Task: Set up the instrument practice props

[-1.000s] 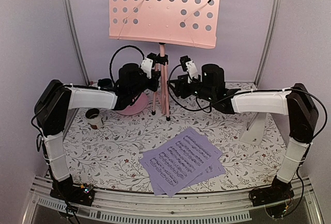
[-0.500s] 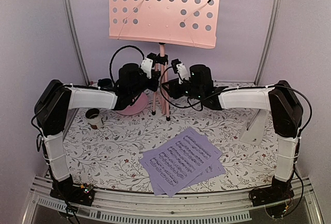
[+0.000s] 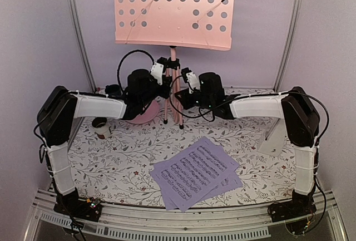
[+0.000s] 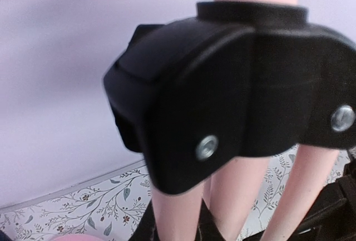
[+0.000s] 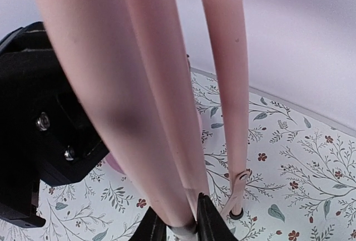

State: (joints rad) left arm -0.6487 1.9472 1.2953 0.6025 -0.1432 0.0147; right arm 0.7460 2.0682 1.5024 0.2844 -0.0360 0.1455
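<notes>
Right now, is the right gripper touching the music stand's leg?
Touching. The right wrist view shows the right gripper with both fingertips pressed against a pink stand leg, no gap.

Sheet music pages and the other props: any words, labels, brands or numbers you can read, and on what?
Lavender-white printed sheet music pages: rows of printed notation, too small to read.
Pink perforated music stand: no text visible.
Small white pyramid-shaped metronome: no readable marking.
Both wrist views: no text.
</notes>
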